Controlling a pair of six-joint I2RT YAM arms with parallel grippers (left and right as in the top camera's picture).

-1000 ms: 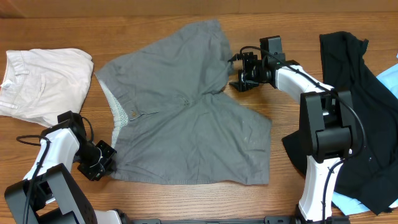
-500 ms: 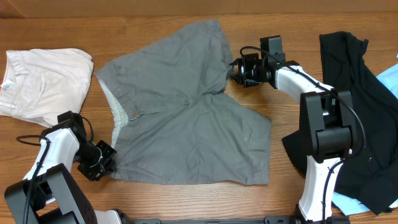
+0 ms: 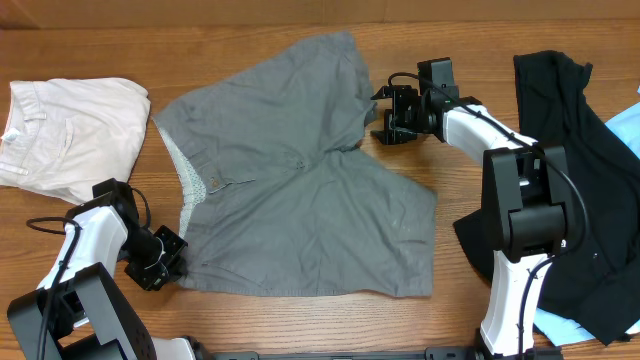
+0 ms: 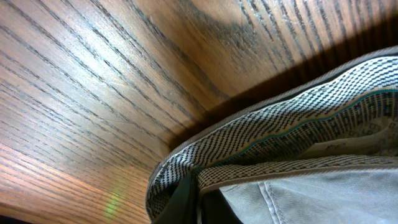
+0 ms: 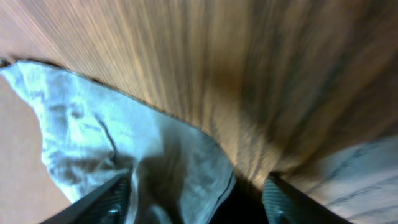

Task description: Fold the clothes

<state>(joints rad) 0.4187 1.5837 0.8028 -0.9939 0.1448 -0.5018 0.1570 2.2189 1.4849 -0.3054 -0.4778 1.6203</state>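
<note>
The grey shorts (image 3: 300, 180) lie spread flat on the wooden table, waistband to the left with its pale patterned lining (image 3: 185, 170) showing. My left gripper (image 3: 165, 262) is shut on the near-left corner of the waistband. The left wrist view shows the lining (image 4: 280, 134) pinched between the jaws (image 4: 200, 202). My right gripper (image 3: 385, 117) is open at the hem of the far leg. In the right wrist view its fingers (image 5: 196, 199) stand wide apart with the grey hem (image 5: 180, 168) between them, not clamped.
A white folded garment (image 3: 70, 135) lies at the far left. A black garment (image 3: 570, 150) lies at the right beside the right arm's base, with pale blue cloth (image 3: 625, 130) at the right edge.
The right gripper was about as wide open half a second ago as it is now, at the same leg hem. The left arm and the shorts have not moved.
</note>
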